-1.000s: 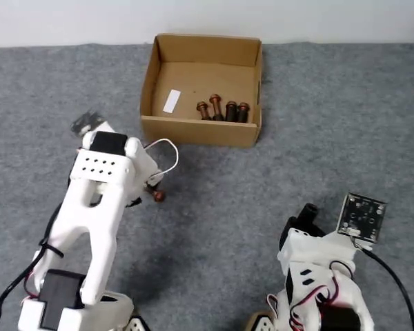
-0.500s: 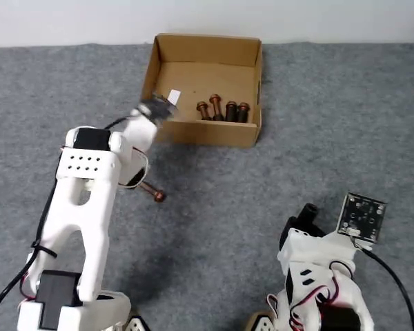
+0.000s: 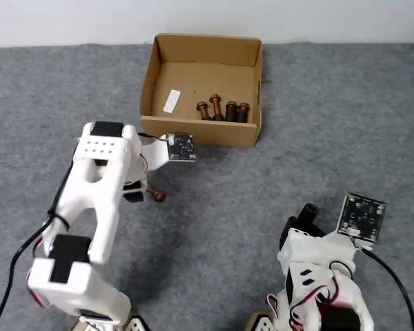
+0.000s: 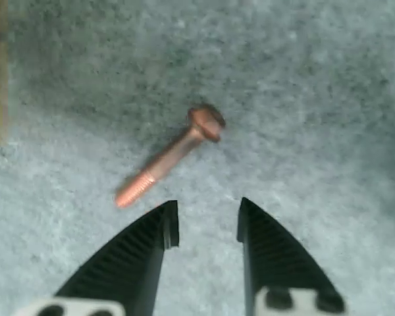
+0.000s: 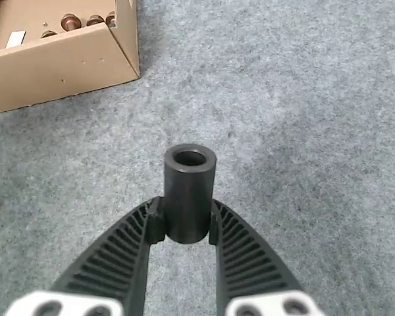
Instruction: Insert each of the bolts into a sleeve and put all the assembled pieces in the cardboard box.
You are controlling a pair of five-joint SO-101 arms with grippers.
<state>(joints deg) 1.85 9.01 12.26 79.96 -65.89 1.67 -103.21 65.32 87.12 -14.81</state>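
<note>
Where the left pincer hangs: left pincer (image 4: 207,209) is over the grey carpeted worktop (image 3: 317,103), tips pointing down at the fabric; the jaws stand partly apart with bare carpet showing in the gap; nothing is gripped or touched
Loose bolt: copper-coloured hex-head bolt (image 4: 168,158) lies flat on the carpet just beyond the left pincer's tips, apart from both; its threaded end is nearer the tips and its head farther off; in the high view it (image 3: 154,196) sits beside the left arm (image 3: 100,186), near the box's front wall but clear of it
Right pincer: right pincer (image 5: 183,222) is closed onto a short black cylindrical sleeve (image 5: 189,187); both jaws press the sleeve's lower sides; its open bore faces away from the wrist; the high view shows it (image 3: 308,212) held low at the near side of the worktop, well apart from the bolt
Box: open brown cardboard box (image 3: 200,132) stands at the far side of the worktop, between the two arms' reach
Box contents: four copper-headed pieces with dark bodies (image 3: 221,110) lie in a row by the front wall; a small white slip (image 3: 171,101) lies on the box floor beside them
</note>
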